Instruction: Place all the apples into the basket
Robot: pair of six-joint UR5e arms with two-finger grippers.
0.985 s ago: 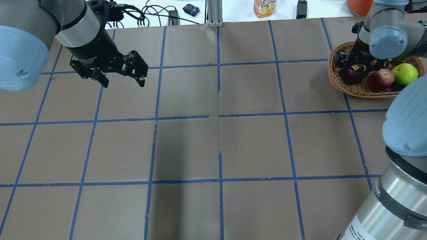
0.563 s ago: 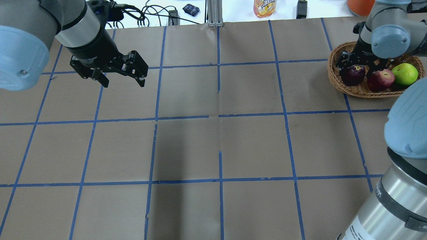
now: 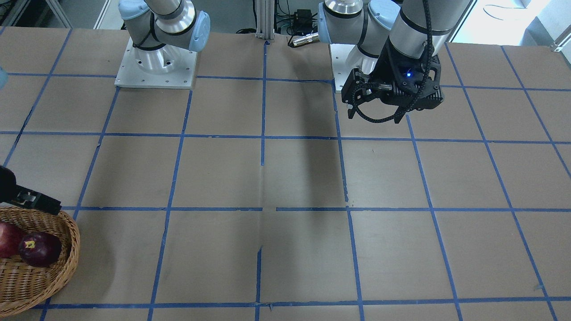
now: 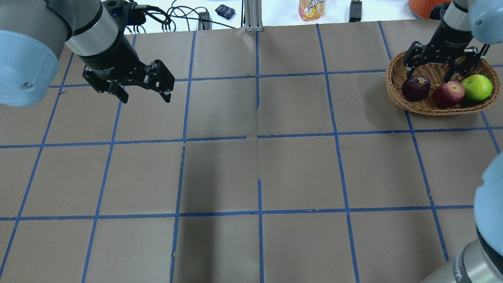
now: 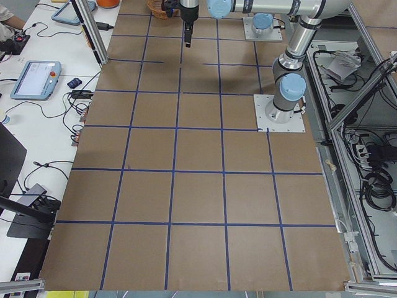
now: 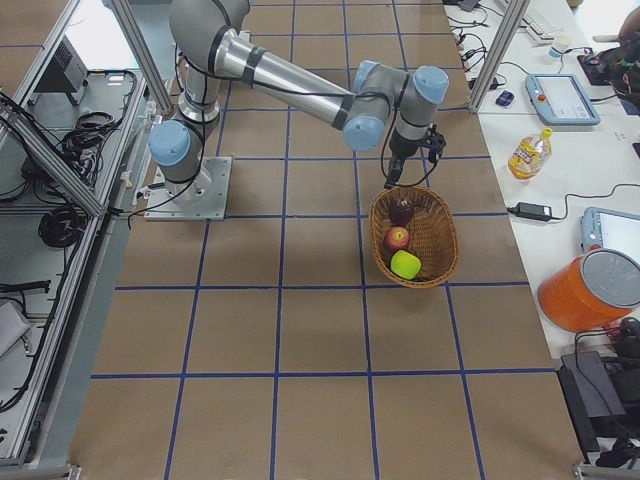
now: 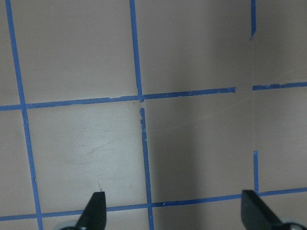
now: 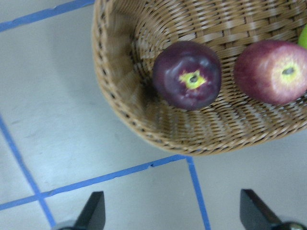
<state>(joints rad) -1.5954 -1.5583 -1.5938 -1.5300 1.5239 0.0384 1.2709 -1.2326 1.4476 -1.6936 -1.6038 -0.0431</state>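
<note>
The wicker basket [image 4: 393, 92] stands at the far right of the table. In it lie the maroon apple [image 4: 416, 88], the red apple [image 4: 448, 94] and the lime green apple [image 4: 476, 87], side by side. My right gripper [image 4: 432, 72] is open and empty, raised above the basket's far side. In the right wrist view the maroon apple [image 8: 188, 75] and the red apple [image 8: 271, 72] lie in the basket [image 8: 120, 96], clear of my spread fingertips [image 8: 93, 211]. My left gripper [image 4: 145, 97] is open and empty, held above bare table at the far left.
Brown paper with a blue tape grid [image 4: 257, 135] covers the table. Beyond its far edge are cables [image 4: 173, 17], a juice bottle [image 4: 311, 8] and an orange container [image 4: 422, 6]. The arm bases [image 3: 156, 67] stand at the robot's side.
My right gripper has lifted up and back from around the maroon apple, which stays in the basket. The left arm has not moved.
</note>
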